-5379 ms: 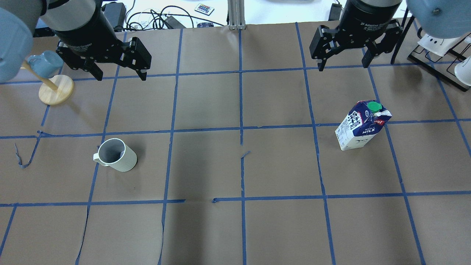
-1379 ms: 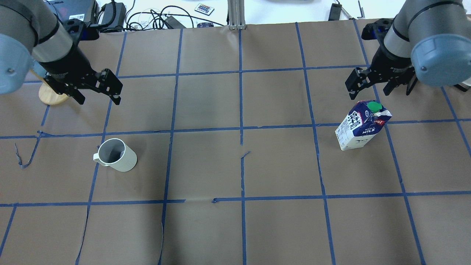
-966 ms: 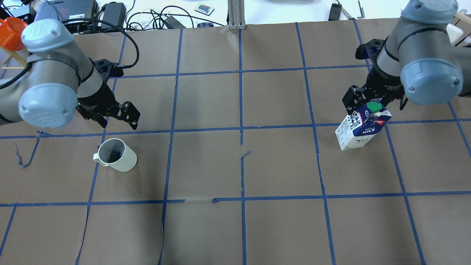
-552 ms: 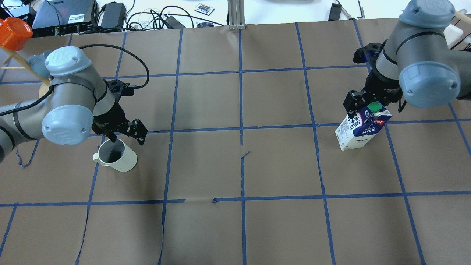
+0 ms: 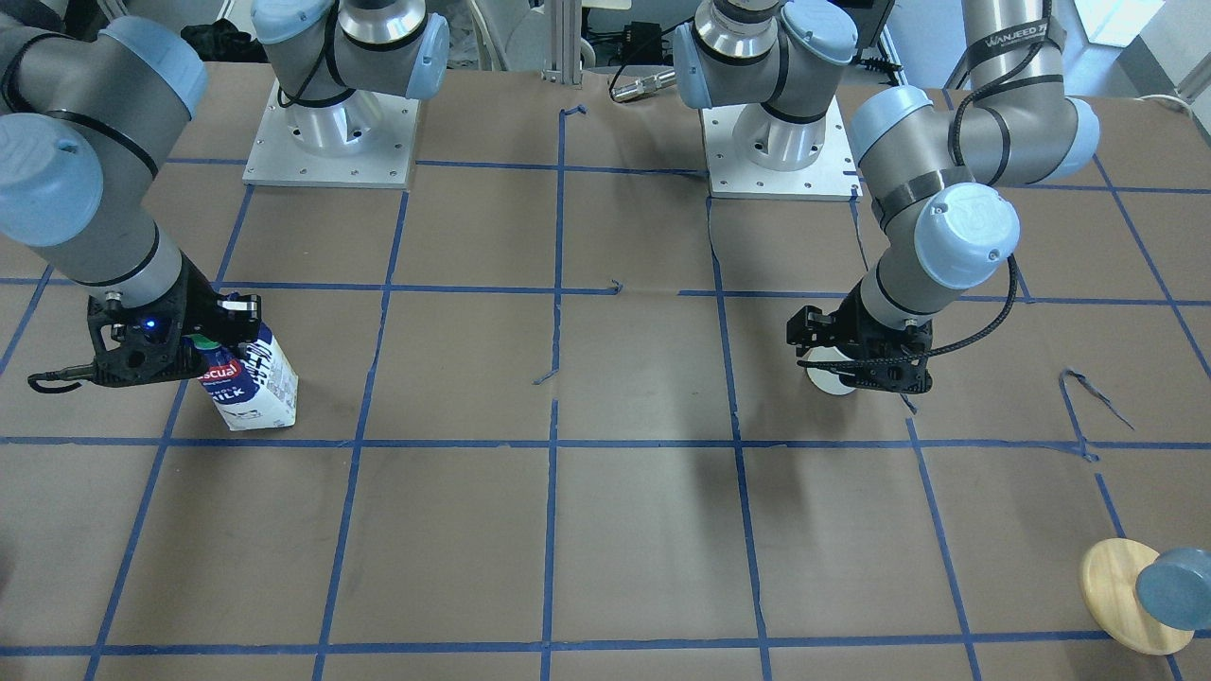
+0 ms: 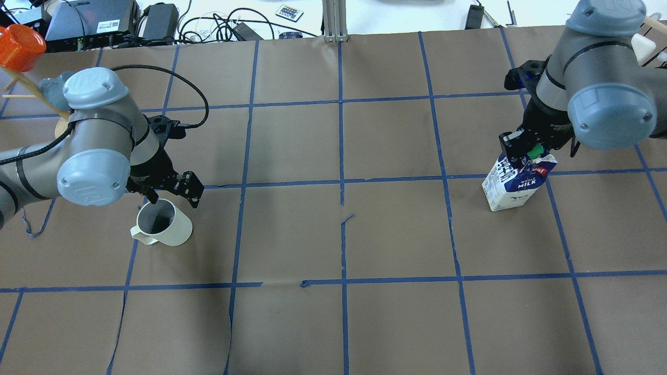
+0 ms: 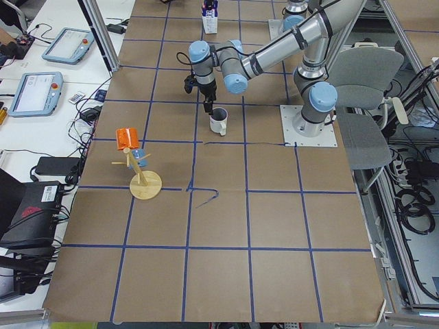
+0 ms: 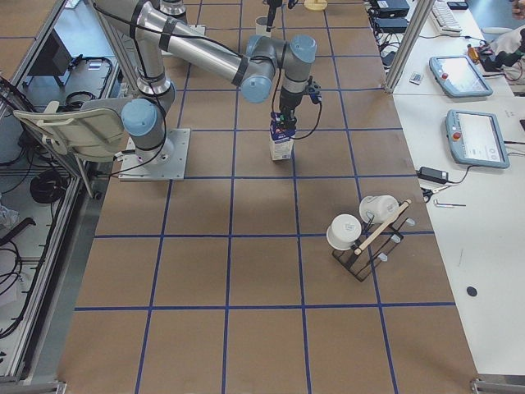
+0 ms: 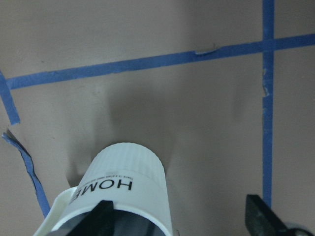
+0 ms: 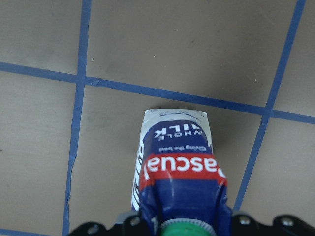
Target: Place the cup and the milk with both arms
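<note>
Seemingly the right gripper (image 6: 529,153), clamped atop the milk (image 6: 513,185) at frame right, may slip; the left gripper (image 6: 174,200), spread, could topple the cup (image 6: 164,229).

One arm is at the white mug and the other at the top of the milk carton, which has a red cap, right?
Not quite: the cap is green, not red, in the overhead view. The rest holds: the jaws of the left arm are at the cup, those of the right arm at the top of the milk.
</note>
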Motion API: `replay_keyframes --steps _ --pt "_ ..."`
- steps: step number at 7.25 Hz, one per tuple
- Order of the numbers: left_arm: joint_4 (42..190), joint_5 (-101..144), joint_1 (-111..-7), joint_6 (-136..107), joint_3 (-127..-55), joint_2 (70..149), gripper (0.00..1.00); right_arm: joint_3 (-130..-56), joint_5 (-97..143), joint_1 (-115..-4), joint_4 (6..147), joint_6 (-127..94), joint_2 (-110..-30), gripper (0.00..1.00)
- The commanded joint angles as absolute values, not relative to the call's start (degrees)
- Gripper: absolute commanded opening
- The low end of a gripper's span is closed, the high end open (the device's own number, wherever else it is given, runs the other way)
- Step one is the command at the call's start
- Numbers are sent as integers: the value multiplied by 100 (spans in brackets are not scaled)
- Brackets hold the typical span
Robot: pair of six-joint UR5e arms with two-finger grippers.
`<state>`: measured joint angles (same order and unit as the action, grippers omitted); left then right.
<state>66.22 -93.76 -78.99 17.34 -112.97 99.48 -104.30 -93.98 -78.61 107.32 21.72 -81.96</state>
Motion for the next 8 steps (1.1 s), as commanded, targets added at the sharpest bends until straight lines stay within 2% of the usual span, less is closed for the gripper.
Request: replay_keyframes --steps 1,3,4,5,6,7,8 --pt "6785 -9387 -7945 990 -11224 9871 96 -9926 -9352 -7910 10181 2092 -8253 21" --pt "6986 -9387 -7945 382 -11398 9809 93 -9214 -8679 -8172 9381 1393 -8244 21" --pt "7048 -9378 -7937 317 -11469 9870 65 -9063 -8727 -8635 9378 806 -8244 20" --pt "7040 -9343 -7928 447 -11565 9931 30 -9062 -8736 -9075 9430 278 -8235 19" --pt "7031 -9334 -7902 448 -11549 9932 4 -9062 -8719 -9392 9465 -328 -8209 18" --pt "7014 -9334 -7893 527 -11514 9932 0 -9062 -8710 -9587 9501 -604 -8209 18" --pt "6970 -9334 -7893 928 -11453 9853 0 -9079 -8693 -9754 9597 -928 -8183 18"
